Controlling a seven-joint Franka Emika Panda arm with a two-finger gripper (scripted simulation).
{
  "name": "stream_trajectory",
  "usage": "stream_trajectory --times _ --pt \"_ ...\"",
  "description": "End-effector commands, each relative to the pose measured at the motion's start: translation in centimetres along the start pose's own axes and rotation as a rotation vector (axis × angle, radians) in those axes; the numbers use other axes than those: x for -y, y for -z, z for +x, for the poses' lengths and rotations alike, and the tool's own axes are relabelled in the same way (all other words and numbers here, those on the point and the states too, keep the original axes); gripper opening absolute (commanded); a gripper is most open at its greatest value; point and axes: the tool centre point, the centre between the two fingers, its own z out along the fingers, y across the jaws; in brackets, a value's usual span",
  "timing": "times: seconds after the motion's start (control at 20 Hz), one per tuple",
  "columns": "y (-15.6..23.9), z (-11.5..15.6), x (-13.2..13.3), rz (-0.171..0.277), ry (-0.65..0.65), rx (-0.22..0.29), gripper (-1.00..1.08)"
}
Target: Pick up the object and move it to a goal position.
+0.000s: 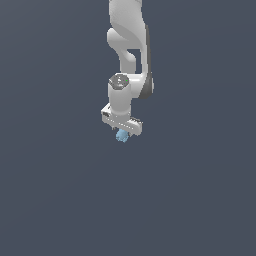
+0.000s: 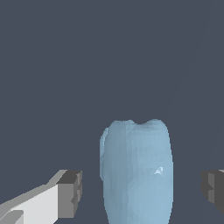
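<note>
The object (image 2: pixel 138 166) is a light-blue, lumpy rounded piece that stands between my two fingers in the wrist view. My gripper (image 2: pixel 141 192) is open around it. A narrow gap shows between the object and the dark pad (image 2: pixel 72 192) on one side, and a wider gap before the pad (image 2: pixel 213 189) on the other. In the exterior view the object (image 1: pixel 121 136) shows as a tiny blue lump just under the white gripper (image 1: pixel 123 131), which points straight down. The hand hides the fingers there.
A plain dark grey-blue surface (image 1: pixel 60 190) fills the view all around. The white arm (image 1: pixel 129 45) rises from the hand toward the upper edge of the exterior view. No other objects or markers show.
</note>
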Motion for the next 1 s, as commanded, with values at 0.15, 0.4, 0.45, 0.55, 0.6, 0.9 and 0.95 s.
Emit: stream_trajectory --times 0.15,0.4,0.45,0.55,0.6,0.9,0.95 --pt "-1.45 0.01 0.01 0.0 -0.001 0.0 1.0" --pt "-1.55 0.02 0.02 0.0 -0.001 0.0 -1.0" --pt "-1.55 0.02 0.02 0.0 -0.001 0.0 -1.0" --pt "-1.55 0.02 0.02 0.0 -0.001 0.0 -1.0" --pt "-1.55 0.02 0.02 0.0 -0.001 0.0 -1.0" --pt "-1.34 0.07 0.08 0.002 0.0 -0.002 -1.0" --pt "-1.2 0.11 0.04 0.002 0.0 -0.002 -1.0"
